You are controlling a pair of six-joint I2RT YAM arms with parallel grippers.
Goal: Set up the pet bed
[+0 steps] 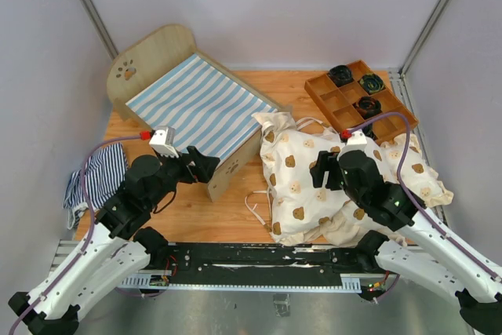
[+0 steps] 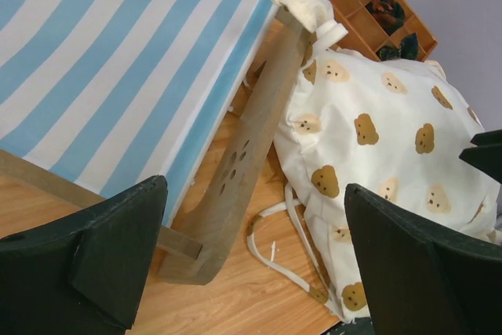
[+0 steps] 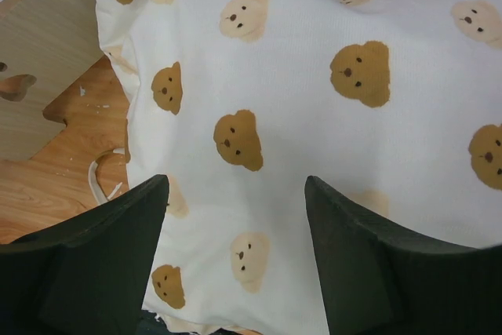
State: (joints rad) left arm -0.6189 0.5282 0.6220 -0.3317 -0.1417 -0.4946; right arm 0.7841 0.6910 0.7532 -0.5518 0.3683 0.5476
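Lighting was bright, even and diffuse, apparently from overhead; I recorded no glare. Shadows were soft and short, one lying beside the pet bed (image 1: 196, 107) on the table (image 1: 212, 217). The overhead view was sharp throughout. In both wrist views my own fingers (image 2: 102, 264) were dark and slightly blurred; the printed cloth (image 3: 314, 154) was crisp.

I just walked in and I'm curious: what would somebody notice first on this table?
Probably the little wooden pet bed with its blue-and-white striped mattress, standing at the far left of the table. Right beside it, a big crumpled white cloth printed with brown animal faces covers the middle and right. A brown wooden tray sits in the far right corner.
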